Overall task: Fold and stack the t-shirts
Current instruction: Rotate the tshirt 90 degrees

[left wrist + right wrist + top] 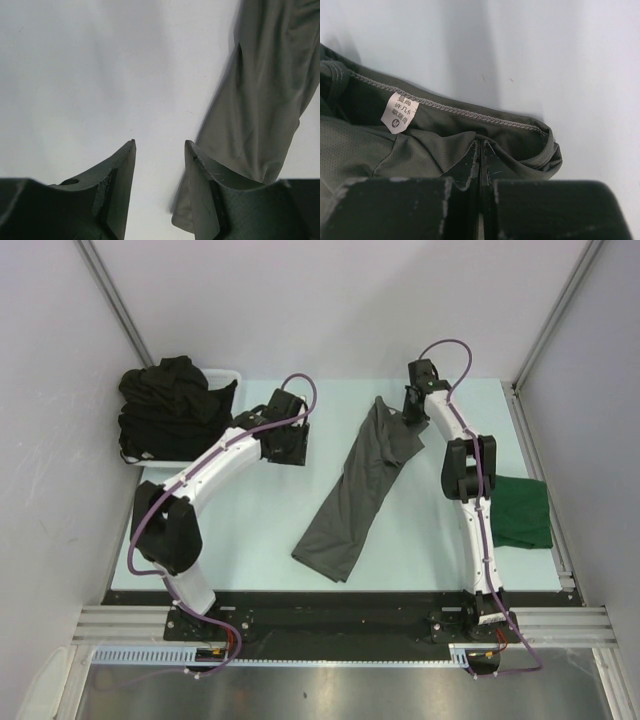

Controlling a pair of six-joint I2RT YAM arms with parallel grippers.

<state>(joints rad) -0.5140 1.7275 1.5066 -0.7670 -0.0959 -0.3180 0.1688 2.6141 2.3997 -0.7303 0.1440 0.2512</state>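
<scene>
1. Your right gripper (413,406) sits at the far right of the table (250,530). Its jaws are pressed together on the collar edge of the charcoal grey t-shirt (355,490).
2. In your right wrist view, the closed fingertips (470,165) pinch the fabric just below the stitched neckline. The white neck label (400,112) lies to their left.
3. The grey shirt is bunched into a long strip. It runs diagonally from that gripper at the far right down to the near middle of the table.
4. Your left gripper (290,445) hovers left of the strip's far half. Its jaws stand apart with nothing between them.
5. In your left wrist view, bare table shows between the fingers (122,185), and the grey shirt's edge lies just beside the right one.
6. You have a dark green t-shirt (522,512) at the right edge of the table, partly behind the right arm.
7. The black t-shirts (170,405) are heaped in the white basket (225,373) at the far left and spill over its rim.
</scene>
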